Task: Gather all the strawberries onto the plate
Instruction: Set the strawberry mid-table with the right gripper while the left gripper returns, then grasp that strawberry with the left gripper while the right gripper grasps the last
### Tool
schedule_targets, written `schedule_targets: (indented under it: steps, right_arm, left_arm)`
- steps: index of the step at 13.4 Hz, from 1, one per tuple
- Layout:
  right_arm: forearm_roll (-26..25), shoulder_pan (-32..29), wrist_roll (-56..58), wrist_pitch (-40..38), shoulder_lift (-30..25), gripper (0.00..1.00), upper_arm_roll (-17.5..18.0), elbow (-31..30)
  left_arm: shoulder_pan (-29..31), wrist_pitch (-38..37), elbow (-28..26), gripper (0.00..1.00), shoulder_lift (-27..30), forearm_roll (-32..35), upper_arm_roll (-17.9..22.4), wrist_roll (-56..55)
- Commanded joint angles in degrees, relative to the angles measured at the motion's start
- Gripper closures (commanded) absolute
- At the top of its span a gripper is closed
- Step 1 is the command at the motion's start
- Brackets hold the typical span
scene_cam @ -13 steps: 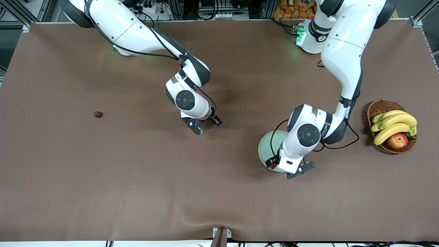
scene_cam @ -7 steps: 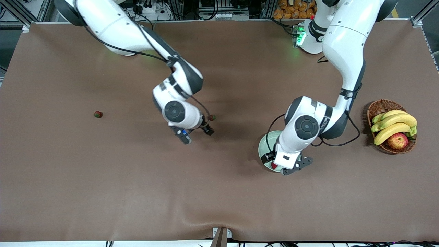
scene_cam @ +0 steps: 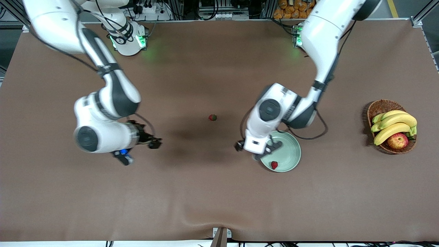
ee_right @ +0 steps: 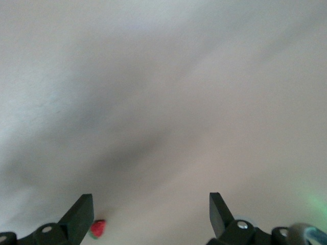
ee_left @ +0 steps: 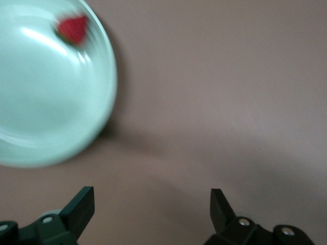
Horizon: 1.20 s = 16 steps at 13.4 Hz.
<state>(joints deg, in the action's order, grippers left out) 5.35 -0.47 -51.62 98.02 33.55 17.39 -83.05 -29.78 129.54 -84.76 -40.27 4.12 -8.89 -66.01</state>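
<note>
Brown table (scene_cam: 219, 192) with the objects resting directly on it. A pale mint-green plate (scene_cam: 289, 145) lies toward the left arm's end, with a wicker basket (scene_cam: 377, 109) of fruit nearer that end still. One loose strawberry (scene_cam: 212, 117) rests on the bare surface near mid-table, farther from the front camera than the plate.

Front cam: high, facing the robots, covers the whole bench (scene_cam: 219, 192). Wrist cams look down close past their fingers (ee_left: 82, 206). Left wrist and front share the plate (scene_cam: 291, 151).
</note>
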Motion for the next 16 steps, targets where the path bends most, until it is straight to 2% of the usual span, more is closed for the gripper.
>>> schedule_targets:
  steps: [1, 4, 7, 11, 13, 14, 16]
  right_arm:
    - [-0.34, -5.66, 8.60, -3.53, -2.95, 0.00, 0.72, -2.02]
    - [-4.46, -12.95, 23.89, -3.89, -7.95, 0.00, 0.80, -7.55]
    - [-5.34, -20.68, 39.00, -3.98, -11.74, 0.00, 0.72, -12.30]
    - [-9.20, -28.52, 52.74, -1.44, -12.01, 0.00, 0.80, -15.55]
    - [-9.56, -31.50, 57.67, 3.11, -12.36, 0.00, 0.80, -20.02]
    - [-9.57, -32.39, 58.12, 8.54, -14.10, 0.00, 0.80, -24.83]
    - [-9.57, -32.49, 58.39, 19.96, -17.27, 0.00, 0.80, -35.73]
  left_arm:
    - [-5.36, 1.14, 1.52, 0.00, -1.65, 1.15, 0.54, -1.75]
    - [-9.76, 6.49, 2.23, 0.00, -4.54, 1.41, 0.72, -1.32]
    - [-12.93, 8.10, 2.23, 0.00, -7.19, 4.30, 1.07, 3.06]
    - [-15.48, 8.09, 2.23, 0.00, -9.12, 4.93, 0.98, 4.49]
    - [-15.57, 8.01, 2.14, 0.00, -9.13, 5.19, 0.98, 4.93]
    - [-15.66, 8.01, 1.97, 0.00, -9.12, 5.28, 0.98, 5.01]
    - [-16.10, 7.92, 1.79, 0.06, -9.12, 5.20, 0.98, 5.02]
